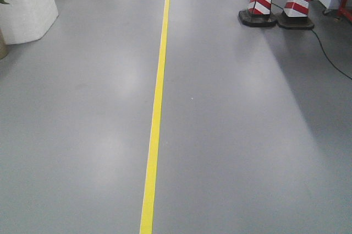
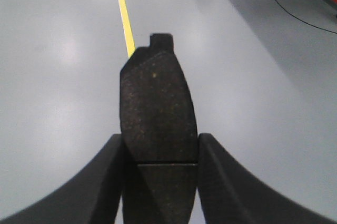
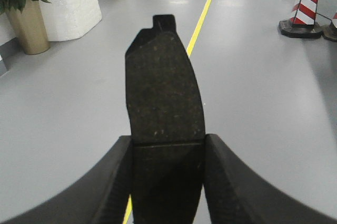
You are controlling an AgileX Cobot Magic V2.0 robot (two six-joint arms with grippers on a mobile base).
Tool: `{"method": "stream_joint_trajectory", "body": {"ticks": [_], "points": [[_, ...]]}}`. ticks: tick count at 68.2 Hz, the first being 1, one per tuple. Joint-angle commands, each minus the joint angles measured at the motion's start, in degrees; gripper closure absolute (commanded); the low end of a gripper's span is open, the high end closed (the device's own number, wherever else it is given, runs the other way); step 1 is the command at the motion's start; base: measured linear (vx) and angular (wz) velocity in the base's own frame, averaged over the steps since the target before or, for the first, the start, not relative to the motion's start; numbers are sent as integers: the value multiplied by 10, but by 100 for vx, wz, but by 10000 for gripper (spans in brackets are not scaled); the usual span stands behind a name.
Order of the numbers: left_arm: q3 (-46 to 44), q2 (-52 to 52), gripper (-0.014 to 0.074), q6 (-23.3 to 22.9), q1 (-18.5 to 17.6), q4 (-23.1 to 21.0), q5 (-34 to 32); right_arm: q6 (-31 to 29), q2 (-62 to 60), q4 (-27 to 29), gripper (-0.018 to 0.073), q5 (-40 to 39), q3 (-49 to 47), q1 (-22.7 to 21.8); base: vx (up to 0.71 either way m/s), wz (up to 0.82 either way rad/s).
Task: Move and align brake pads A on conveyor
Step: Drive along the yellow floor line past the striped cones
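Note:
In the left wrist view my left gripper is shut on a dark-grey brake pad, held flat and pointing forward above the grey floor, its centre groove right at the fingertips. In the right wrist view my right gripper is shut on a second brake pad in the same way. Both pads have a small tab at the far end. The conveyor is out of view in every frame. Neither gripper shows in the front view.
A yellow floor line runs straight ahead across the grey floor. Two red-and-white cones stand at the far right with a black cable. A white pillar and a potted plant stand at the left.

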Motion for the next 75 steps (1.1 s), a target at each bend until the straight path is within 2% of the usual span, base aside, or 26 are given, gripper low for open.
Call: {"method": "stream_joint_trajectory", "body": {"ticks": [1, 75], "points": [[-15, 8, 603, -4, -4, 5, -53, -2, 7, -22, 564, -43, -17, -2, 71, 3], [-15, 8, 603, -4, -4, 5, -53, -2, 7, -22, 564, -43, -17, -2, 76, -1]]}}
